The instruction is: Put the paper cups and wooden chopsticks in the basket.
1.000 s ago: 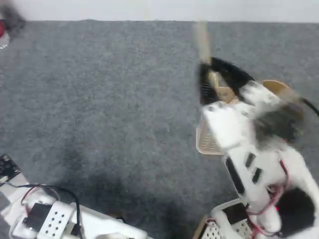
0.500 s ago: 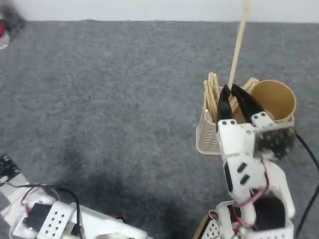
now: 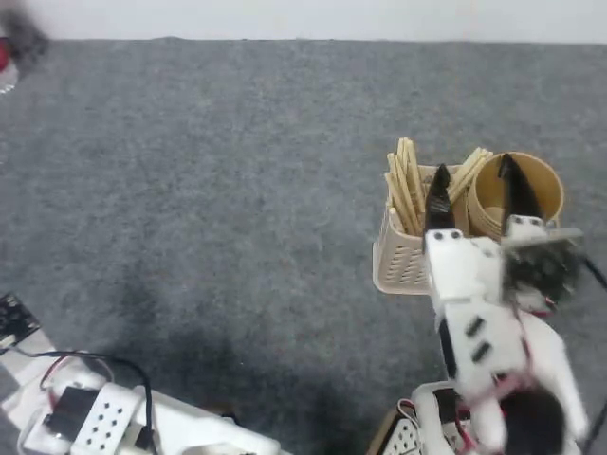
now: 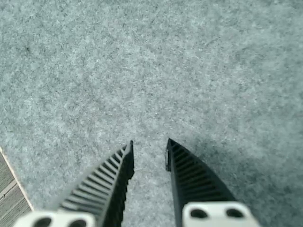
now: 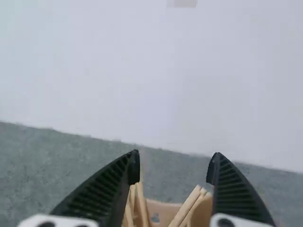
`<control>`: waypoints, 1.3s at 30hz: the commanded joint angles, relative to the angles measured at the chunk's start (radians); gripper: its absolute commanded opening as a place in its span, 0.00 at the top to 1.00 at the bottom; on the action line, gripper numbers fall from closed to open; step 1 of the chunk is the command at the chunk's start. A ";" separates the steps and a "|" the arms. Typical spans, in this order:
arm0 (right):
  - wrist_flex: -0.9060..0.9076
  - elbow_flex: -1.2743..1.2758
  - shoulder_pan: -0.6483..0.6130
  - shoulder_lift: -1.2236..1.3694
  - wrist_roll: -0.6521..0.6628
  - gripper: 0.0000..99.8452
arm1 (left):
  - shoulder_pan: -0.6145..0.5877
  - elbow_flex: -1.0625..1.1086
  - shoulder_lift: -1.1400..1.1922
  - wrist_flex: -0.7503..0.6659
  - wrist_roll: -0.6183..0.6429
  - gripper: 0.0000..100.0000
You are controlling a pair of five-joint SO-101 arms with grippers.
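From above, the right gripper [image 3: 472,167] hangs wide open and empty over the basket [image 3: 394,261]. The wooden chopsticks [image 3: 406,185] and a paper cup [image 3: 545,180] stand inside the basket.

The left wrist view shows the left gripper [image 4: 149,142] a little open, holding nothing, over the gray mat [image 4: 151,61].

In the right wrist view, the chopsticks poke up between the spread fingers, with a white wall [image 5: 151,71] behind.

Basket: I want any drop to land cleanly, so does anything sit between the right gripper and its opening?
The upright chopsticks do. The right gripper hangs open just above the basket, with the wooden chopsticks and a paper cup standing inside it.
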 commanded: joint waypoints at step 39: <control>0.760 -0.779 0.538 1.070 0.315 0.78 | -0.006 -0.004 -0.011 -0.017 -0.011 0.89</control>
